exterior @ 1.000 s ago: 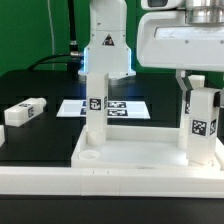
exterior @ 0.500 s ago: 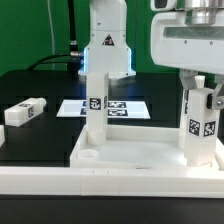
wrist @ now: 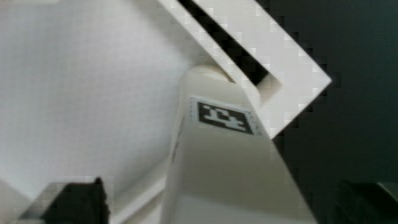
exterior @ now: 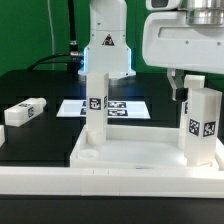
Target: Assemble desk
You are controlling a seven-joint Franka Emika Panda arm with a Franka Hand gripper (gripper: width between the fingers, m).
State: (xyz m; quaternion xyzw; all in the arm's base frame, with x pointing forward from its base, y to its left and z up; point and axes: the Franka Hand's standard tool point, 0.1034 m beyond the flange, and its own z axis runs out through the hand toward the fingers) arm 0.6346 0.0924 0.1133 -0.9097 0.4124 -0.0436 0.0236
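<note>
The white desk tabletop (exterior: 140, 152) lies tray-like at the front of the black table. Three white tagged legs stand upright in its corner sockets. One leg (exterior: 95, 112) is at the back on the exterior view's left, the other two legs on the exterior view's right, one behind the other. My gripper (exterior: 202, 92) hangs over the top of the front right leg, jaws open, and a dark finger (exterior: 178, 88) stands clear of its side. In the wrist view the leg (wrist: 231, 150) rises between my gripper's (wrist: 217, 205) spread fingers (wrist: 71, 203) with a gap on each side, above the tabletop (wrist: 89, 80).
A loose tagged leg (exterior: 25, 112) lies on the black table at the exterior view's left. The marker board (exterior: 125, 106) lies flat behind the tabletop. The arm's base (exterior: 105, 45) stands behind it, with cables and a green backdrop.
The jaws were closed on the front right leg's upper part and have spread apart, letting it go. The leg stays upright in its socket.
</note>
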